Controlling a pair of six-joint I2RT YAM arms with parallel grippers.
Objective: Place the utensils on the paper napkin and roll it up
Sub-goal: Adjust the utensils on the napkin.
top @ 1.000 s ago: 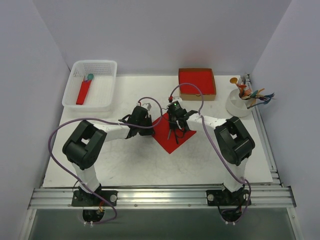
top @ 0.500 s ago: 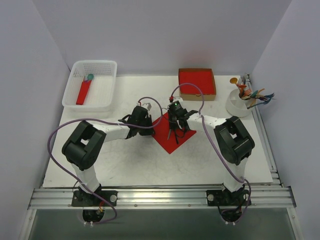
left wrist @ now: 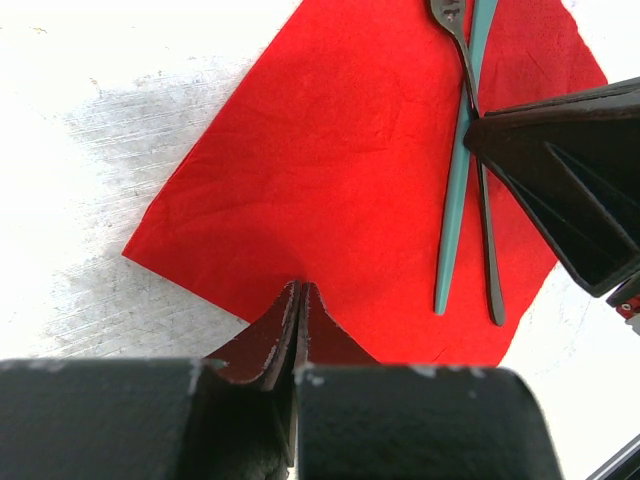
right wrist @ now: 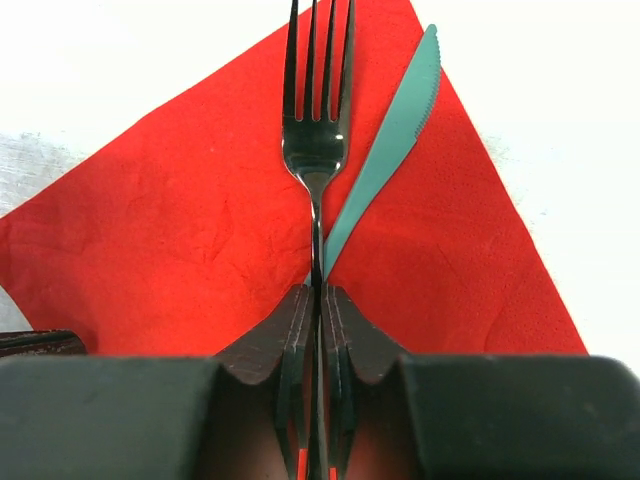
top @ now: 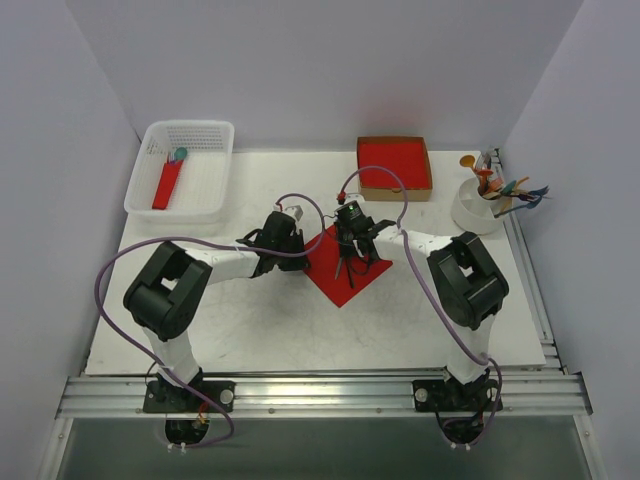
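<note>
- Your right claw (right wrist: pixel 318 300) is clamped on the handle of the dark grey fork (right wrist: pixel 317 120), whose tines are over the red napkin (top: pixel 343 278) at the middle of the table (top: pixel 260 330).
- A teal knife (right wrist: pixel 385 160) lies on the napkin, crossing the fork's handle.
- Your left claw (left wrist: pixel 300 305) has its fingers pressed together at the napkin's edge; whether they pinch paper is unclear.

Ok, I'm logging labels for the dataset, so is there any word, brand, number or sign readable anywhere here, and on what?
None can be read.
The red napkin, fork, teal knife, white basket and cardboard-rimmed box show no print.
Any marking on the arms is too small to tell.
</note>
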